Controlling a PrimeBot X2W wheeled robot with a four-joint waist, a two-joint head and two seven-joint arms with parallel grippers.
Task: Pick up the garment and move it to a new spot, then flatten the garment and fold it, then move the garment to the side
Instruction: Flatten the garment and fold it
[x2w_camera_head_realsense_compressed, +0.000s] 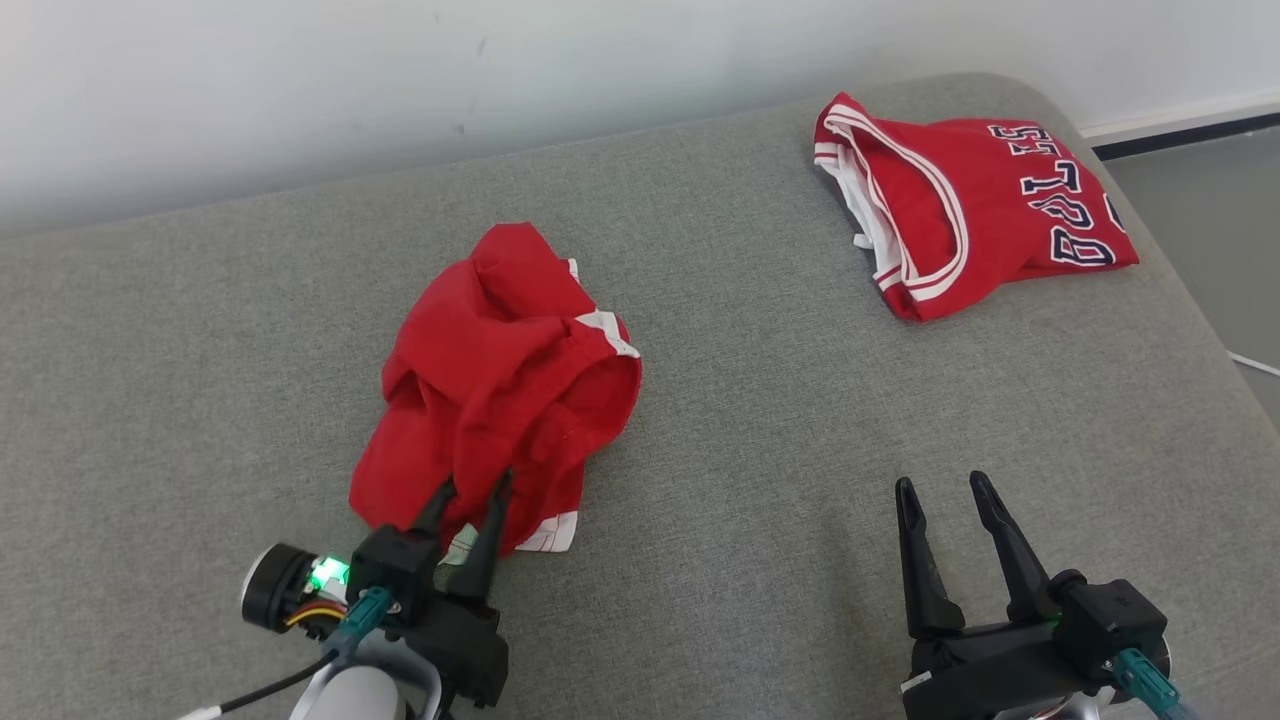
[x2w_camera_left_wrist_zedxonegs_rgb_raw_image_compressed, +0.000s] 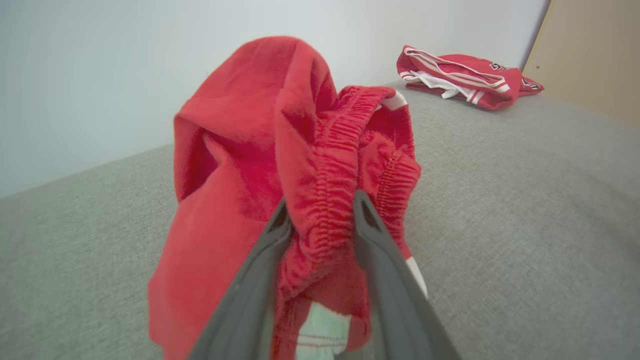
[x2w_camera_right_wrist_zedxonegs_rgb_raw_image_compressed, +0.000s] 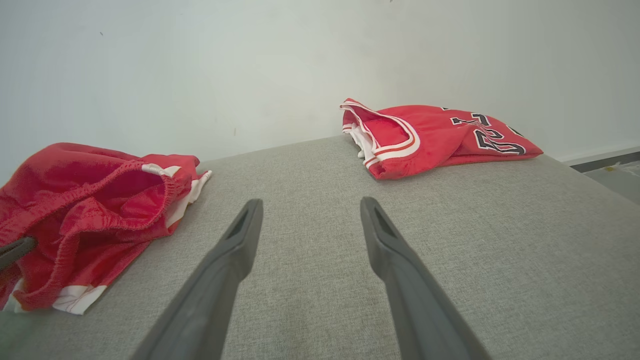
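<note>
While left claw straddles gathered near end of garment, jaws apart, cloth touching both, firm clamp cannot tell. Bulk lies ahead, long axis running away from claw. Right claw spread, empty, well aside.

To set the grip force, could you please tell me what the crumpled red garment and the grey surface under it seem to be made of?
The crumpled red garment: soft matte knit, probably polyester; limp folds, gathered elastic band. The grey surface: matte woven upholstery fabric; flecked weave, rounded padded-looking edge.
</note>
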